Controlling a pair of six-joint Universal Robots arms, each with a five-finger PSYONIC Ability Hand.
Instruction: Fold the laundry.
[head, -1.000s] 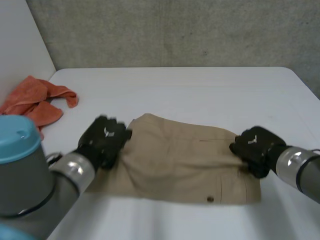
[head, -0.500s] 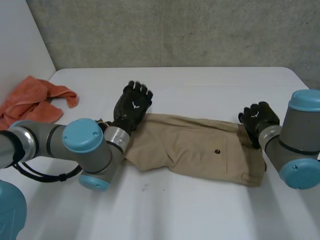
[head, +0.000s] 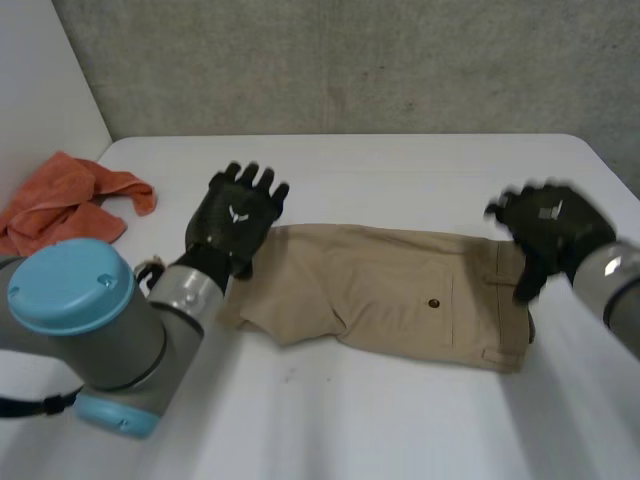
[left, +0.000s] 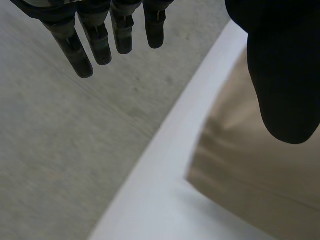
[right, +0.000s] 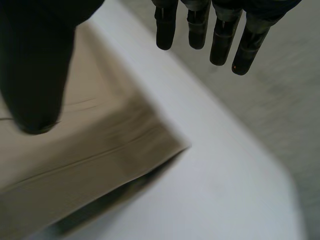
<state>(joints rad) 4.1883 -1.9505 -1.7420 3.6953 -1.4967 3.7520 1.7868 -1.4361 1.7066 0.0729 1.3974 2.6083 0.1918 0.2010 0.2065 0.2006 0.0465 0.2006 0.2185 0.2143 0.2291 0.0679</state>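
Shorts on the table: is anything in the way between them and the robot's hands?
Nothing visible is. The left hand is open beside one end of the tan shorts, the right hand open beside the other end. The orange cloth lies apart near the table edge.

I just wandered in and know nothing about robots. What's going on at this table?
A two-armed robot is folding laundry. A tan garment lies folded flat on the white table. The left hand hovers at one end, the right hand at the other, both open and holding nothing. A crumpled orange cloth lies off to the side.
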